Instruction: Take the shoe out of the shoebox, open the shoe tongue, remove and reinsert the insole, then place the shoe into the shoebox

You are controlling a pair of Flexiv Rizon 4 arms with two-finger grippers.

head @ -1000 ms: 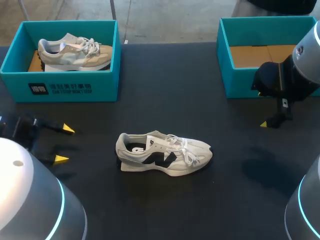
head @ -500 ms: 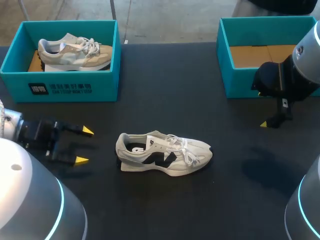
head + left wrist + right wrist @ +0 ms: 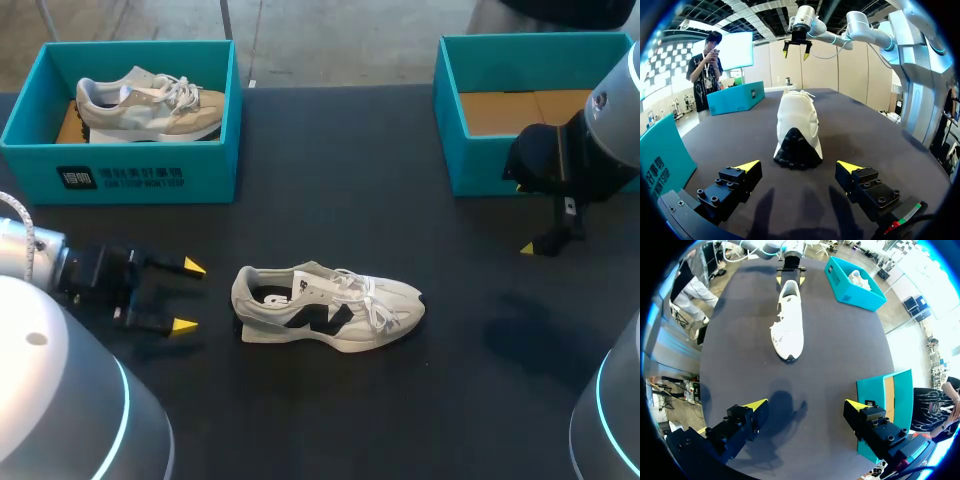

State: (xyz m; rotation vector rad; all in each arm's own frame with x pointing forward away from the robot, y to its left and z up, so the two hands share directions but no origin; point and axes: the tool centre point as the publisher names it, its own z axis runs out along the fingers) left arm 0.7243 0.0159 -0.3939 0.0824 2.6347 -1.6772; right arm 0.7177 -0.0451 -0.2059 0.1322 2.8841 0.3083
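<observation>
White-and-black laced sneaker (image 3: pixel 328 308) is lying upright on the black table (image 3: pixel 330 200), heel facing the left gripper (image 3: pixel 189 296), whose fingers are standing apart, empty. Straddling the heel squarely and pinching low looks wisest; the right gripper (image 3: pixel 806 404) is hanging spread, empty too.

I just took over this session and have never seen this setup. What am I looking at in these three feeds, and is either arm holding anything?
Two robot arms work at a dark table. The head view looks down from above; each round picture comes from a camera on one arm's wrist. The left gripper is open just behind the heel of the white shoe; the right gripper hangs open near the empty shoebox. A second shoebox holds a beige shoe. Nothing is held.
</observation>
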